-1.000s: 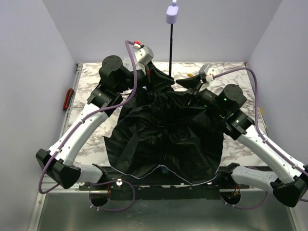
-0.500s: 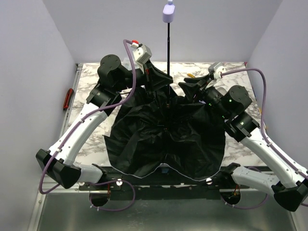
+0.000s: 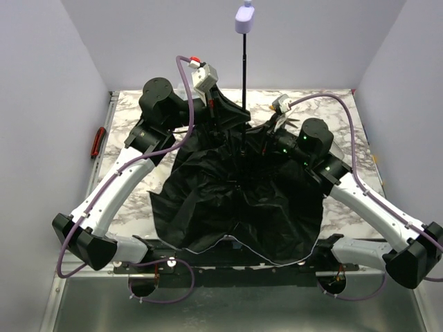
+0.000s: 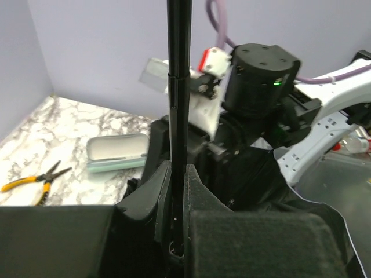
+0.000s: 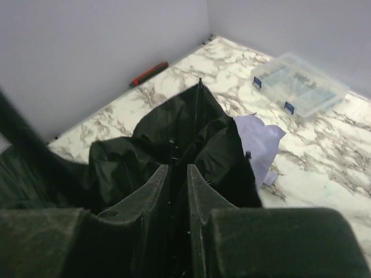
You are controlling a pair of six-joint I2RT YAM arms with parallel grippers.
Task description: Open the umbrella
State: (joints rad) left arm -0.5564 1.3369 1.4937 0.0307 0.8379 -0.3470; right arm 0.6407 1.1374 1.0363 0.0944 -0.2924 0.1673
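The umbrella [image 3: 235,200] is held half-open above the tabletop [image 5: 313,156], shaft [image 4: 177,87] extended but canopy [image 5: 191,127] sagging, the left hand [image 4: 177,174] clamping the shaft and the right hand [image 5: 177,174] nearly together at the canopy, whether gripping I cannot tell.

The umbrella [image 3: 235,200] showed black inside, with a pale lavender handle [image 3: 245,19]. The bench [image 3: 121,114] was white marble veined with grey. The pliers [image 4: 36,183] had yellow grips.

Left claw [image 4: 177,174] pinched tight, right claw [image 5: 178,174] narrow-gapped, both pointing inward.
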